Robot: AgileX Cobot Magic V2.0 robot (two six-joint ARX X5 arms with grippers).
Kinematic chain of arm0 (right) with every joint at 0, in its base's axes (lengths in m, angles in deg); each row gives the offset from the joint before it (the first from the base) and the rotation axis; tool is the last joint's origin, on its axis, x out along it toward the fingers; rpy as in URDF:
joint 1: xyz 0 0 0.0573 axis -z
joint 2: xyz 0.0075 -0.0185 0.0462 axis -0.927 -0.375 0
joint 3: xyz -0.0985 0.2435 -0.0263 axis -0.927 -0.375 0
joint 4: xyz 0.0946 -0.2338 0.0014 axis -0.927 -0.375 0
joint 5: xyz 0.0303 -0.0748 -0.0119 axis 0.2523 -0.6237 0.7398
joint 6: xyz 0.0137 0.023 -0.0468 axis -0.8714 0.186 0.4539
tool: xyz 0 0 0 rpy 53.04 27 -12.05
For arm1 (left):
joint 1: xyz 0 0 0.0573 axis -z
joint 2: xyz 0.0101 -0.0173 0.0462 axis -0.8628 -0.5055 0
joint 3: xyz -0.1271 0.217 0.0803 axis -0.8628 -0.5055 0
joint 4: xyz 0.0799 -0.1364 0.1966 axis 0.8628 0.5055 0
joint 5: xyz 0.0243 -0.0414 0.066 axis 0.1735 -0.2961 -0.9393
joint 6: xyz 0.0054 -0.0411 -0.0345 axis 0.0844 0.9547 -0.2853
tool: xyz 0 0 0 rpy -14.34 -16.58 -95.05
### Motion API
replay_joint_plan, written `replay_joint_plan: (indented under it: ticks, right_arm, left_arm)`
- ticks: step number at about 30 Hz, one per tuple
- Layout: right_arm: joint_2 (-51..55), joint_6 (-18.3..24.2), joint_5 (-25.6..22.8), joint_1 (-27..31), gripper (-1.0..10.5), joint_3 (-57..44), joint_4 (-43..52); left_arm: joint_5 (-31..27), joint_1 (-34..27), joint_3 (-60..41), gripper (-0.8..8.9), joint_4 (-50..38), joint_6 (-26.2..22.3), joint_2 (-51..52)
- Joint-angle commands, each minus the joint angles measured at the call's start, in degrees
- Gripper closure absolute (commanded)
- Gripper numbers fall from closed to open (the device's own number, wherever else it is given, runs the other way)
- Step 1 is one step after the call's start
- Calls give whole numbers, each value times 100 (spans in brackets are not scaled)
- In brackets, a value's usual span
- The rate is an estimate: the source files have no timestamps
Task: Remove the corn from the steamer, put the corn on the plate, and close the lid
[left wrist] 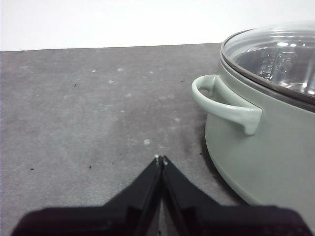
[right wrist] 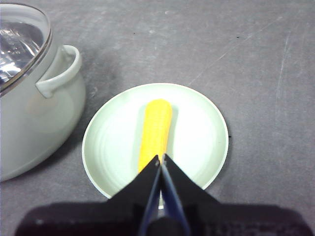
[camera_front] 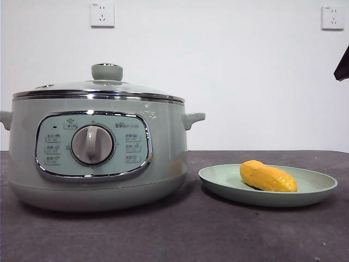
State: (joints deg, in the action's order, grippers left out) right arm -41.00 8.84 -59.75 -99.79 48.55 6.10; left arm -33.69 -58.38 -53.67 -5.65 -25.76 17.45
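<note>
The yellow-orange corn [camera_front: 268, 177] [right wrist: 155, 132] lies on the pale green plate [camera_front: 316, 183] [right wrist: 108, 142], to the right of the steamer [camera_front: 92, 153] [right wrist: 34, 123]. The glass lid [camera_front: 103, 84] [left wrist: 280, 54] with its grey-green knob sits on the steamer, covering it. My right gripper [right wrist: 161, 157] hangs short of the plate and the corn, shut and holding nothing; a black tip of an arm [camera_front: 342, 65] shows at the right edge of the front view. My left gripper [left wrist: 160, 159] is shut and empty above the dark table, beside the steamer's side handle [left wrist: 224, 101].
A dark grey mat [camera_front: 180, 234] covers the table. Two white wall sockets [camera_front: 102, 13] sit on the white wall behind.
</note>
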Motion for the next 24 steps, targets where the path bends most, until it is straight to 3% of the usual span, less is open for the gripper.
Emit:
replay_joint_plan:
  ticks: [1,5,8,14,19,24]
  right_arm:
    - [7,-55,-13,-4,946,-37,26]
    - [7,-55,-13,-4,946,-37,26]
    - [7,393,-31,-4,946,-37,-85]
    - [678,730,-17,107,946,-50,-638]
    - [1499,855,72,938,946,-444,-310]
    - [2415,1003,730,1897,946,-1388,887]
  left_arm:
    - [4,-22,-85,817,-13,35,15]
    - [4,-22,-85,817,-15,35,15]
    - [4,-22,-85,817,-13,35,15]
    - [2,-22,-85,817,-13,35,15]
    - [0,-22,-85,817,-13,35,15]
    - [7,-22,-85,817,-13,35,15]
